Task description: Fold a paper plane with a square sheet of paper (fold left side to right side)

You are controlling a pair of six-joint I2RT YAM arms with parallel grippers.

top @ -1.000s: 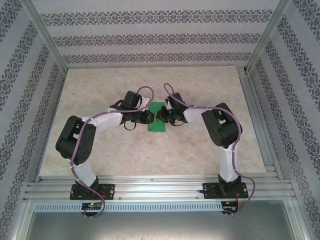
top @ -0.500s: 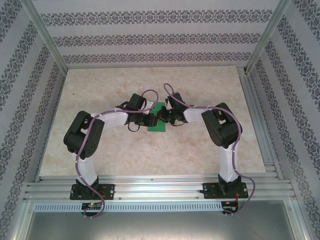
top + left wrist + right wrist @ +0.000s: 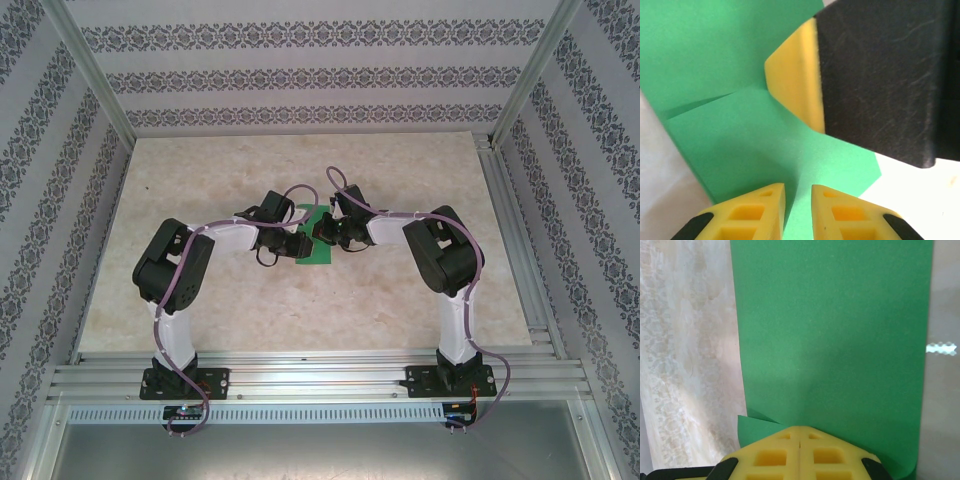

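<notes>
The square sheet of paper (image 3: 313,252) is bright green and lies folded into a narrow strip at mid-table between both grippers. In the left wrist view the paper (image 3: 740,140) shows a crease and an overlapping layer. My left gripper (image 3: 798,192) hovers low over its edge, its yellow fingertips a narrow gap apart with green showing through. My right gripper (image 3: 799,432) is shut, and its joined tips rest on the near edge of the paper (image 3: 830,330), where a lower layer's corner pokes out at the left. From above, the left gripper (image 3: 299,243) and the right gripper (image 3: 323,232) almost meet.
The marbled table (image 3: 300,300) is fenced by an aluminium frame (image 3: 300,368) along the near edge and patterned walls on three sides. The right gripper's yellow and black finger (image 3: 795,75) sits close ahead of the left gripper.
The left arm has reached down, its elbow coming in toward the middle and its gripper sinking toward the paper. The right arm has stayed still.
</notes>
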